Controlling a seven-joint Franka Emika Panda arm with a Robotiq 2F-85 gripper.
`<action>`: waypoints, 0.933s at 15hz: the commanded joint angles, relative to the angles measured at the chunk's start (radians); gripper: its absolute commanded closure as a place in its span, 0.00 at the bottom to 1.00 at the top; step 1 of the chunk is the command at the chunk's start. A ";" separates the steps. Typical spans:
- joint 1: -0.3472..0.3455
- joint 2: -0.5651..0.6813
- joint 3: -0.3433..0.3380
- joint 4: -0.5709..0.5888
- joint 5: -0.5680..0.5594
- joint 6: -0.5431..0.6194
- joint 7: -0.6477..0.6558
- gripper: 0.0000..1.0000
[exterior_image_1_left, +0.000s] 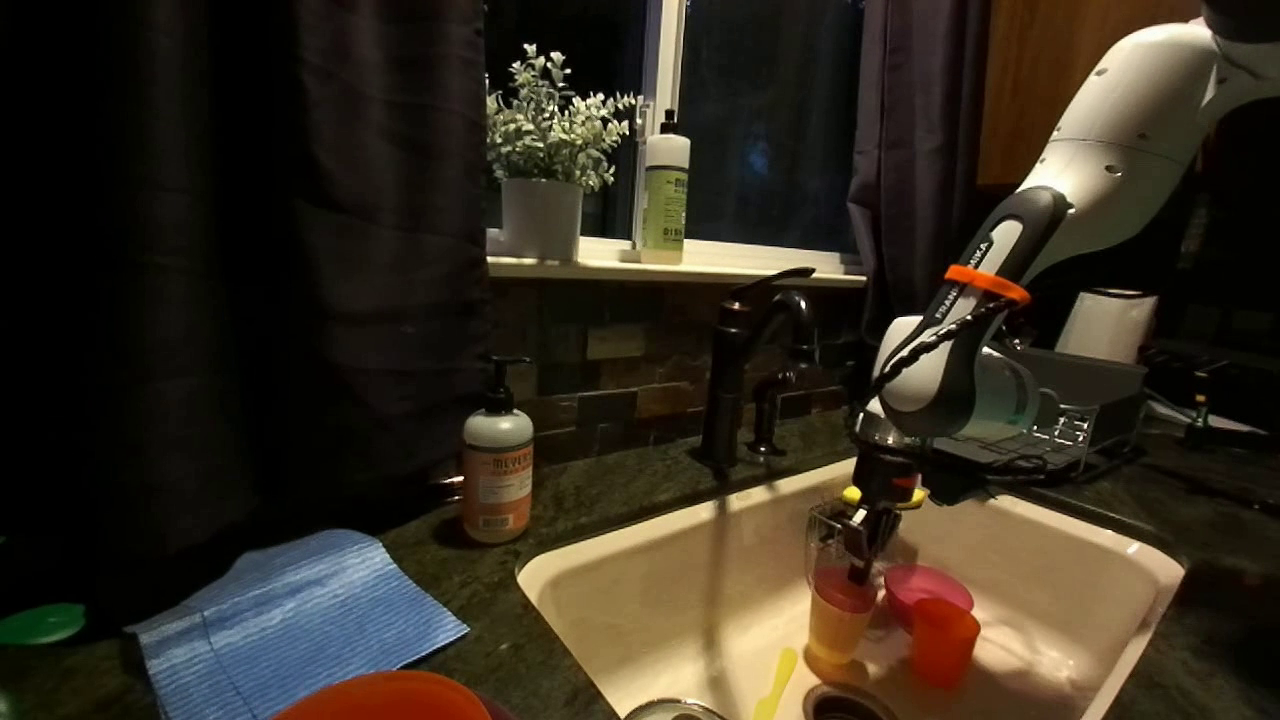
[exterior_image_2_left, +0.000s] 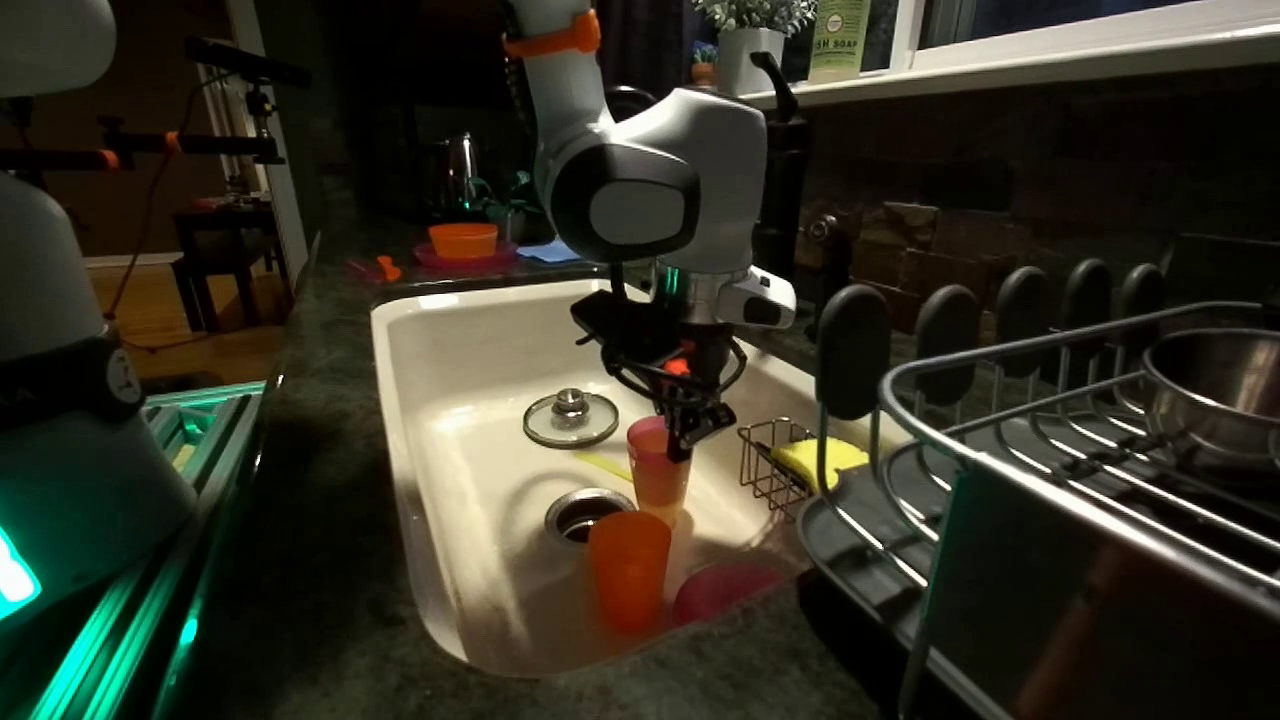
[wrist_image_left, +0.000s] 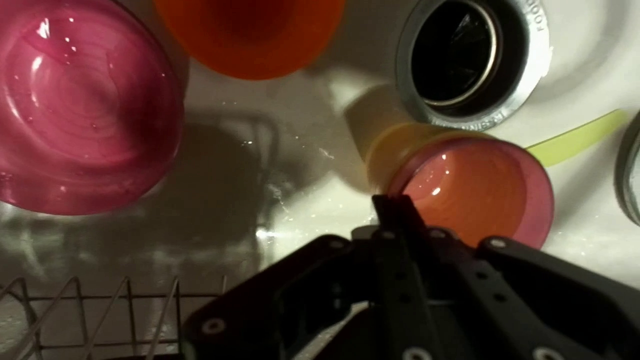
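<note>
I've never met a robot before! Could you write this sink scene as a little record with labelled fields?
Place: white sink
Tool: shut on the rim of the pink cup
Pink cup: apparently nested in a yellow cup
Near it: orange cup, pink bowl
Also in sink: glass lid, yellow utensil, drain
On windowsill: potted plant, dish soap bottle

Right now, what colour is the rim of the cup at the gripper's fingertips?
The cup's rim is pink, clearest in the wrist view.
</note>
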 joint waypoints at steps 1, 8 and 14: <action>0.126 -0.064 -0.140 -0.030 -0.026 -0.028 0.068 0.99; 0.182 -0.098 -0.201 -0.031 -0.051 -0.079 0.055 0.99; 0.126 -0.103 -0.104 -0.055 0.041 -0.011 -0.047 0.99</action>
